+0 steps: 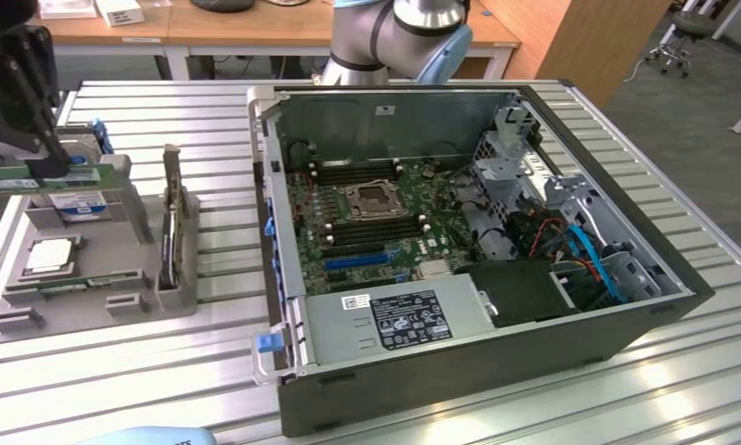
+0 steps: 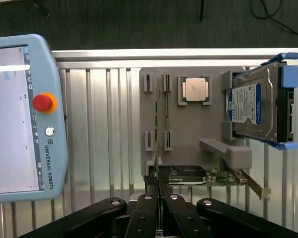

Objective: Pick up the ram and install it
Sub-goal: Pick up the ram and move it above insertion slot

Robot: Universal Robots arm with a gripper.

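The end effector [image 2: 159,189] is pressed together on the ram [image 2: 156,134], pinching it edge-on over the grey parts fixture [image 2: 188,141], to the exterior view's left of the open computer case [image 1: 469,389]. A good carry likely means keeping the stick level and square. The teach pendant [image 2: 25,119] reads "UNIVERSAL ROBOTS".

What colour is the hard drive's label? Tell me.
The label is blue and white, clearest in the wrist view.
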